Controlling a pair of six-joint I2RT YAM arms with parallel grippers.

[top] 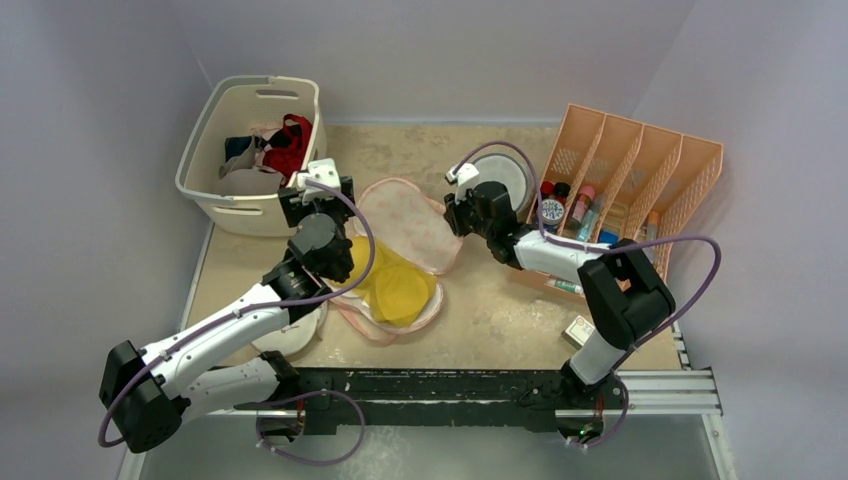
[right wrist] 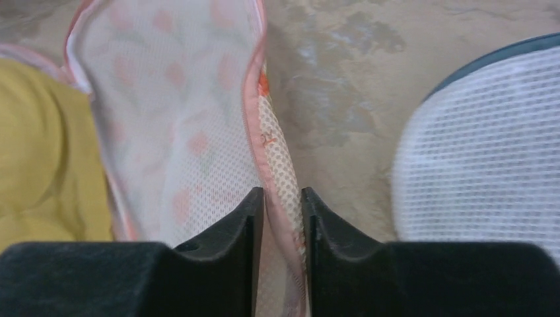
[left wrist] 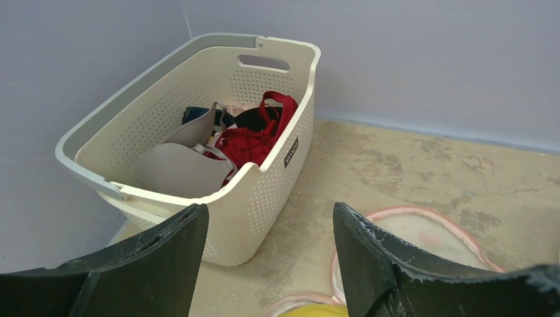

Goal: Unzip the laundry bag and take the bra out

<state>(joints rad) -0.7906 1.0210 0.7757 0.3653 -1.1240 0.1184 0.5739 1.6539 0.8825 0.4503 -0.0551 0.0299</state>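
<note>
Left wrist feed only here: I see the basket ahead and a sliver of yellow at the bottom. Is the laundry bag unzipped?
Observer: Yes; in the top view the laundry bag lies spread open with the bra exposed on its near half.
Operator: What is the right arm doing?
Observer: The right gripper is opening around the bag's pink zip edge.
Operator: Where is my gripper relative to the bra?
Observer: The left gripper sits by the bag's left edge next to the basket; the bra lies back toward the arm bases, partly under its wrist.
</note>
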